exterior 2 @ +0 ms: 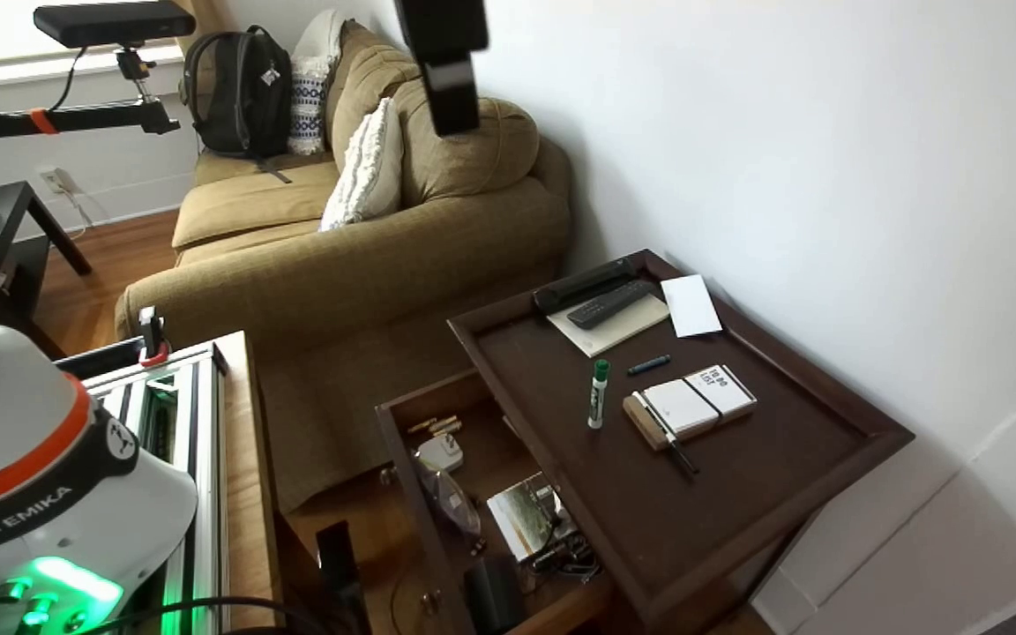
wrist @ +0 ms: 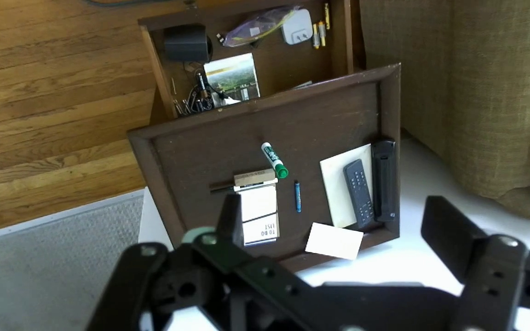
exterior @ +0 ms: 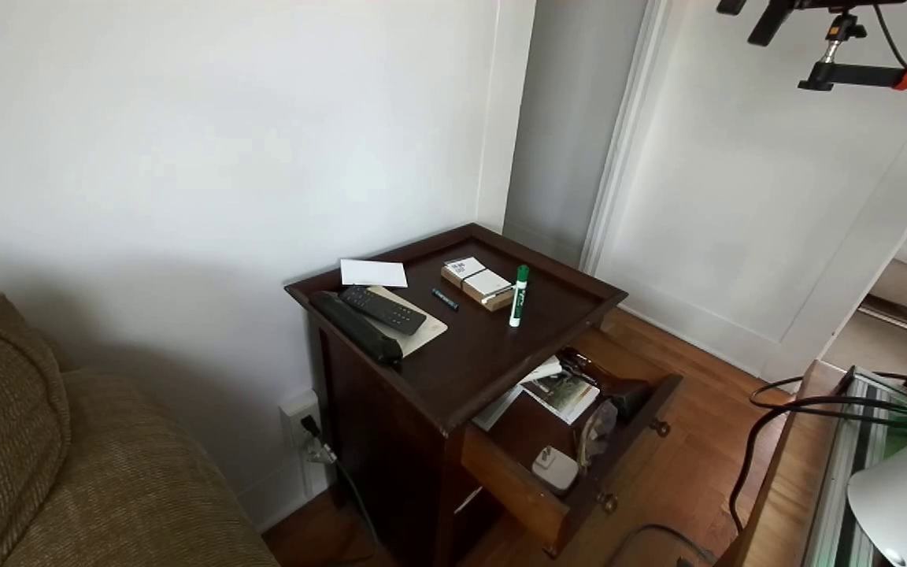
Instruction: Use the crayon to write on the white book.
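Note:
The crayon [wrist: 297,196] is a small thin stick that looks blue here, lying on the dark side table; both exterior views show it [exterior: 445,299] [exterior 2: 648,364]. A green-capped white marker [wrist: 274,160] stands upright near it. Possible white books are a white "TO DO LIST" pad [wrist: 258,204] strapped on a wooden block, a cream booklet [wrist: 334,184] under a remote, and a white card [wrist: 334,241]; I cannot tell which is meant. My gripper [wrist: 334,201] is open and empty, high above the table. A finger [exterior 2: 451,79] hangs at the top of an exterior view.
The table's raised rim [exterior 2: 773,353] borders the wall. A remote [wrist: 358,191] and a long black device [wrist: 384,181] lie at one end. A black-and-white pen [exterior 2: 665,432] is beside the pad. An open drawer [exterior: 579,504] with loose items juts out. A couch [exterior 2: 367,256] stands alongside.

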Tool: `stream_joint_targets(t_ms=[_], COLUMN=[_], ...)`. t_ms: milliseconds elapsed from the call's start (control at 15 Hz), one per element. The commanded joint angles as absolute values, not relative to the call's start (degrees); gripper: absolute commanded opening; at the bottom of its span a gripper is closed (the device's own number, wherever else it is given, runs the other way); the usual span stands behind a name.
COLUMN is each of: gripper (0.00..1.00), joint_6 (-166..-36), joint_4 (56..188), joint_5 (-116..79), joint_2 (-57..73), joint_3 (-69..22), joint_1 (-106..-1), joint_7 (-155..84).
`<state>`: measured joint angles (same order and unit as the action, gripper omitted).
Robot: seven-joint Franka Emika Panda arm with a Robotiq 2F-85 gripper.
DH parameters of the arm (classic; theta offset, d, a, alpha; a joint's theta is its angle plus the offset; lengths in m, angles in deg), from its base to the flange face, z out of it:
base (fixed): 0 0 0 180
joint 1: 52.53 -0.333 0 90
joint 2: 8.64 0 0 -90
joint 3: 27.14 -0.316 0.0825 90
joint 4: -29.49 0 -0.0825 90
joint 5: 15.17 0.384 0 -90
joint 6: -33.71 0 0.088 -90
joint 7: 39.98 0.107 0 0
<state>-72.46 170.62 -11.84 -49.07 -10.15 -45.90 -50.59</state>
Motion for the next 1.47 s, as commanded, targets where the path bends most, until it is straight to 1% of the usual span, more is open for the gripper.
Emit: stream_joint_targets(t_ms=[0,267,533,600,733,1333,1400], gripper=[1.00,1.00,1.00,1.00,1.00,1.00,1.00], joint_6=[-82.80,-95.60,-103.08,-101.12,-102.09,-101.97,-103.02], joint_4=[169.70,169.15,165.18,168.76,167.90,167.84,167.09], joint_5=[-7.05,-2.71,-4.34,-3.36,-3.42,-3.41,-3.05], joint_2=[-37.27,-24.80,-12.06,-18.56,-15.76,-17.59,-15.25], joint_3=[-12.83,-16.32,-20.06,-19.37,-20.07,-19.88,-19.71], joint_1=[-46.79,-49.17,-49.67,-49.13,-49.17,-48.92,-48.87], joint_7=[-45.67,-44.15,-40.59,-43.03,-42.75,-42.77,-42.90])
